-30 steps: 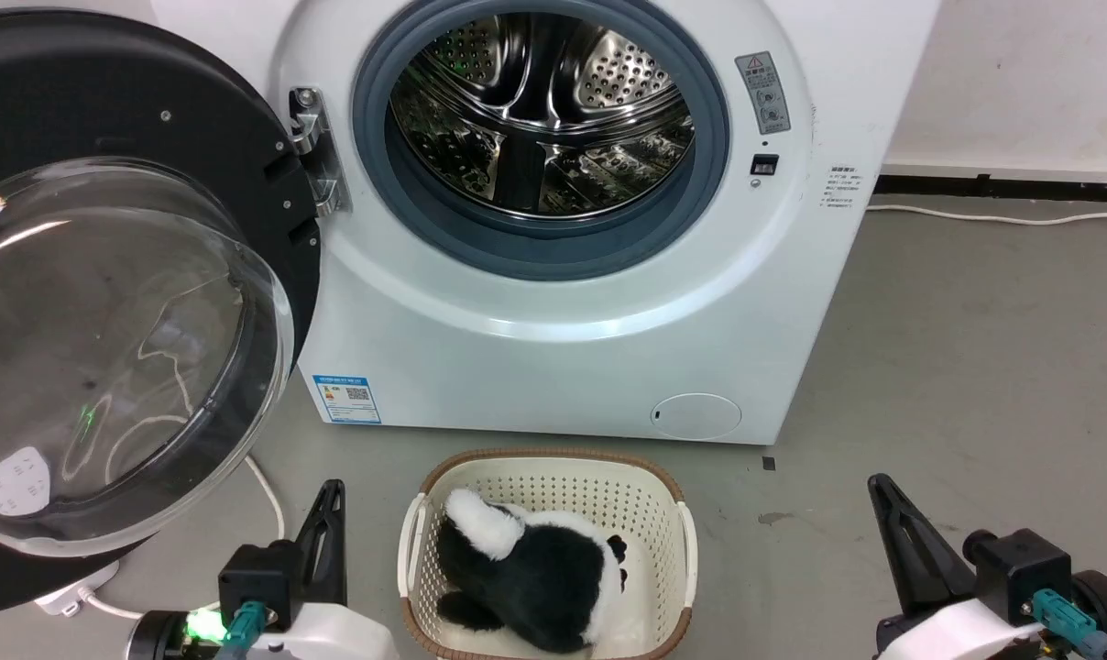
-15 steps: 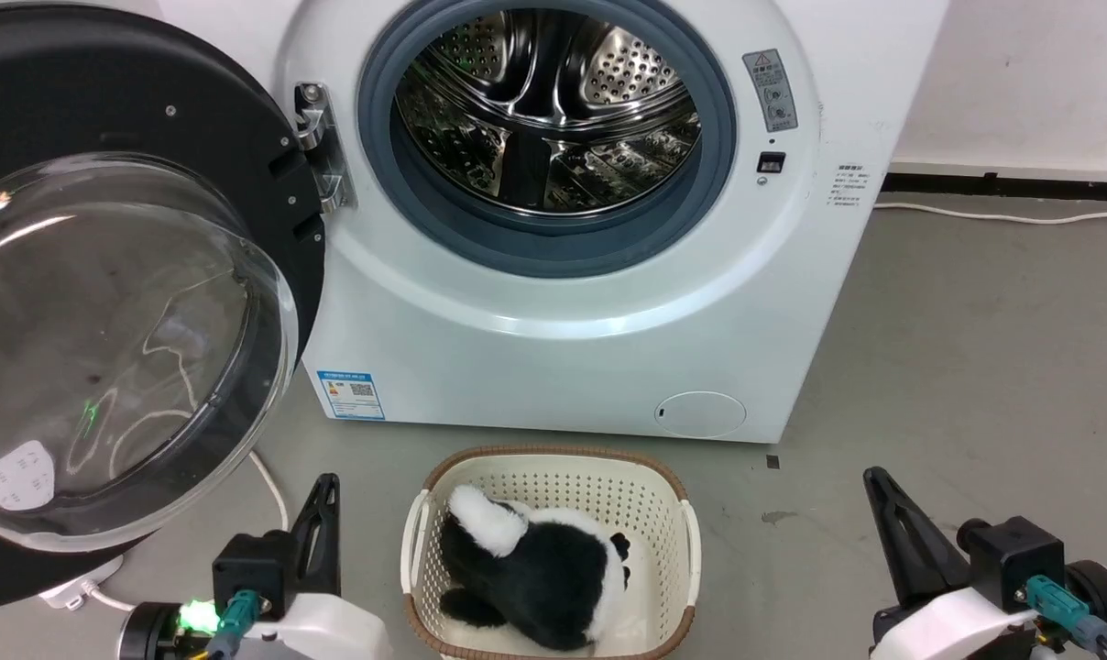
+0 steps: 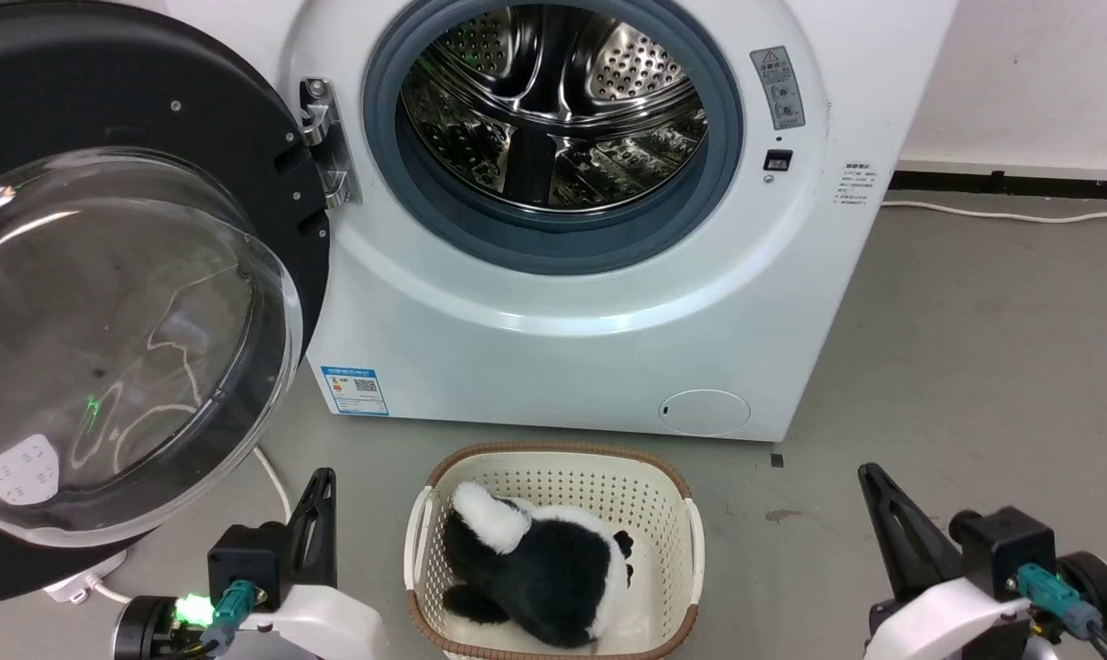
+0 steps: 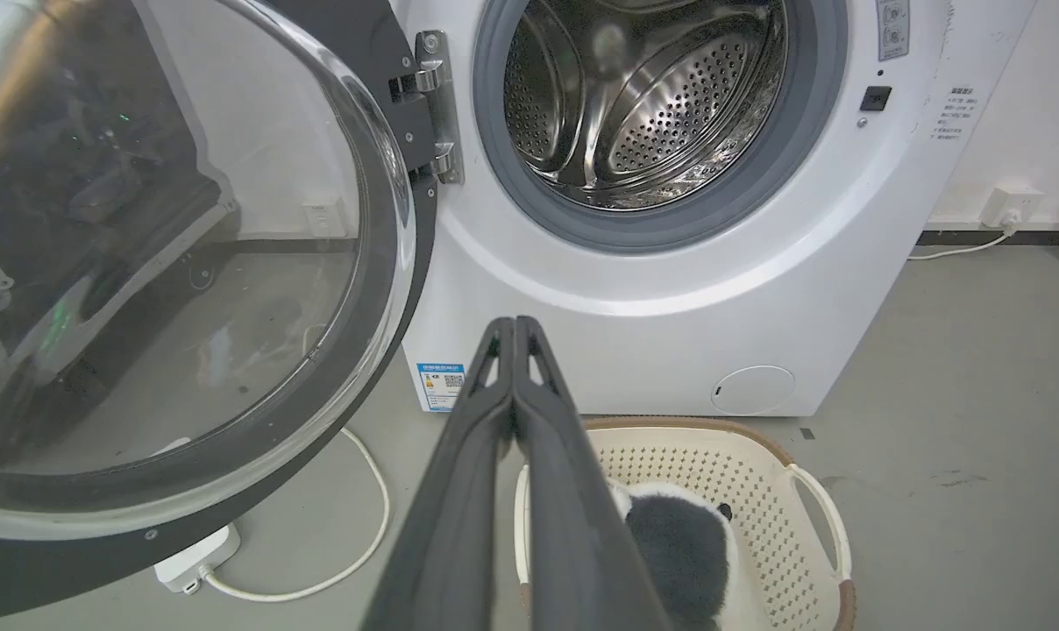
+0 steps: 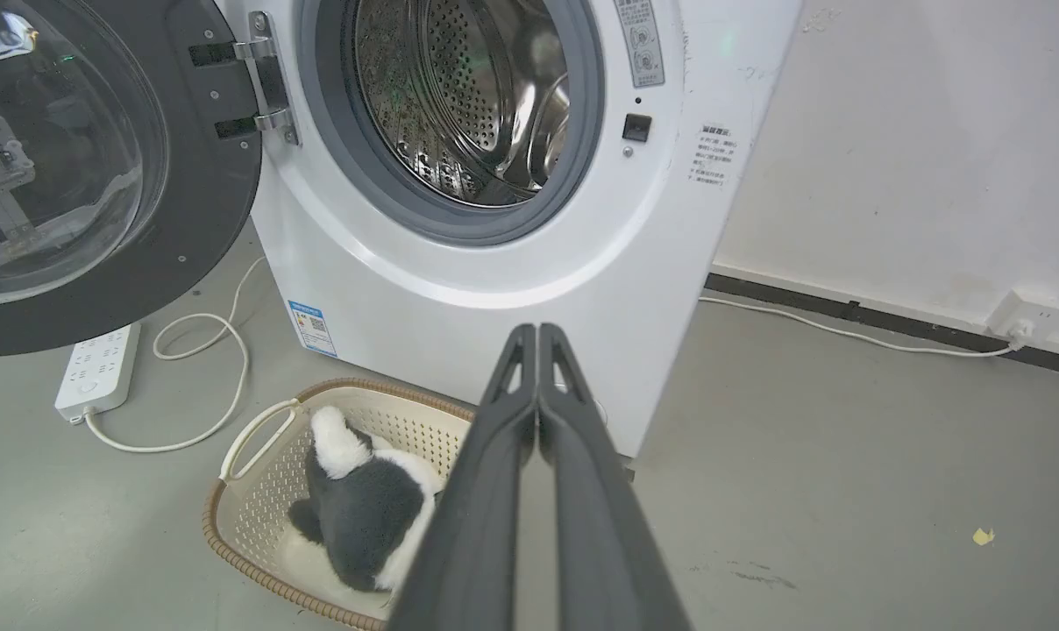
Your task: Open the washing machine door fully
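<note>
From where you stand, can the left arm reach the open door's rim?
Probably yes. The washing machine door hangs open close above the left gripper, to its left. Nothing stands between them: the white cable lies on the floor, the basket off to the right.

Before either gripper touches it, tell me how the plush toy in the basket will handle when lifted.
The plush toy probably sags and squashes when pinched: its fur looks soft and it lies slumped in the basket. Likely light for its bulk, being stuffed fabric. Its pile should resist slipping.
</note>
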